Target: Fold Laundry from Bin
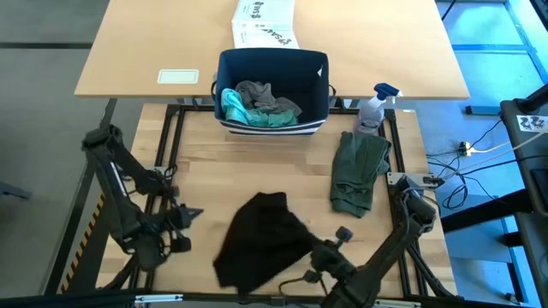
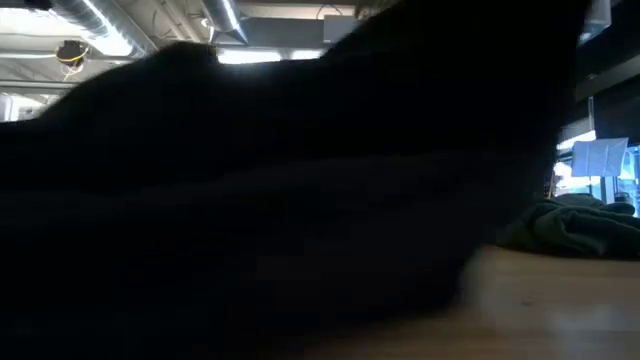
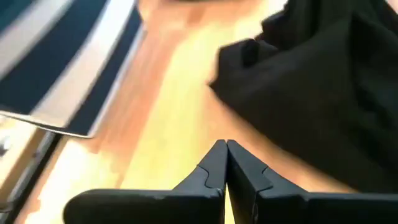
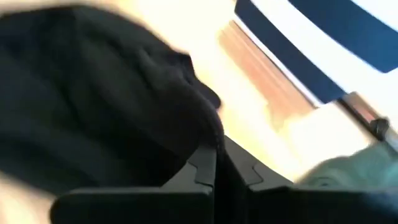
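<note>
A large black T-shirt hangs from my right gripper above the wooden table near its front edge; in the low view the black T-shirt fills most of the picture. My left gripper is shut on nothing, to the shirt's left, above bare wood. My right gripper is shut at the shirt's right edge. An olive-green piece lies flat on the table's right side. The navy bin stands at the far edge and holds a teal piece and a grey piece. My right gripper's shut fingertips hold the black T-shirt's edge.
A spray bottle stands right of the bin. A white printed box and a pale card lie on the farther table. Bare wood shows between the black T-shirt and the bin, and left of the shirt.
</note>
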Available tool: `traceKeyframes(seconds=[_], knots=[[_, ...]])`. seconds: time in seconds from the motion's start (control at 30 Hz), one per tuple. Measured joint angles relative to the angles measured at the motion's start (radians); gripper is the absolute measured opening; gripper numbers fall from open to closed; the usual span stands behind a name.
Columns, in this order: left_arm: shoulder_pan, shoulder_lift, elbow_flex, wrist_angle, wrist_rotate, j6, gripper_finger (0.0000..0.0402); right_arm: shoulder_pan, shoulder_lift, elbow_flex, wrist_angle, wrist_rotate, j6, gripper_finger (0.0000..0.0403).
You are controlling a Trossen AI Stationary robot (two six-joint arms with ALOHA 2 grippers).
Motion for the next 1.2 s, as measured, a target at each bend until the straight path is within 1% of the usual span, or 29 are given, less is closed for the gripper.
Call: traceKeyframes(seconds=[0.1, 0.23, 0.37, 0.43, 0.53, 0.63, 0.77, 0.83, 0.93, 1.07, 1.2], knots=[[-0.023, -0.038, 0.000, -0.007, -0.078, 0.002, 0.0001, -0.007, -0.002, -0.026, 0.039, 0.080, 0.003, 0.0004], [-0.009, -0.047, 0.000, -0.005, -0.163, 0.052, 0.0003, -0.063, 0.009, -0.071, 0.083, 0.097, -0.008, 0.0008], [0.050, -0.046, -0.008, 0.000, -0.136, 0.163, 0.0017, -0.125, 0.011, -0.148, 0.249, 0.047, -0.129, 0.0011], [0.084, -0.046, -0.014, 0.001, -0.106, 0.175, 0.0031, -0.159, 0.011, -0.171, 0.362, -0.021, -0.214, 0.0006], [0.120, -0.046, -0.015, 0.045, -0.014, 0.182, 0.0059, -0.201, 0.011, -0.200, 0.563, -0.202, -0.360, 0.0004], [0.140, -0.046, -0.015, 0.136, 0.078, 0.183, 0.0089, -0.229, 0.013, -0.200, 0.722, -0.326, -0.389, 0.0007], [0.178, -0.046, -0.015, 0.305, 0.202, 0.191, 0.0127, -0.257, 0.013, -0.142, 0.911, -0.432, -0.407, 0.0004], [0.201, -0.048, -0.015, 0.389, 0.280, 0.214, 0.0140, -0.267, 0.013, -0.089, 0.959, -0.452, -0.424, 0.0003], [0.223, -0.053, -0.015, 0.472, 0.363, 0.296, 0.0152, -0.274, 0.011, -0.014, 0.941, -0.458, -0.439, 0.0007], [0.253, -0.079, -0.015, 0.493, 0.470, 0.449, 0.0155, -0.274, 0.011, 0.041, 0.902, -0.427, -0.453, 0.0008], [0.284, -0.137, -0.015, 0.492, 0.489, 0.505, 0.0155, -0.273, 0.011, 0.096, 0.854, -0.435, -0.460, 0.0003]])
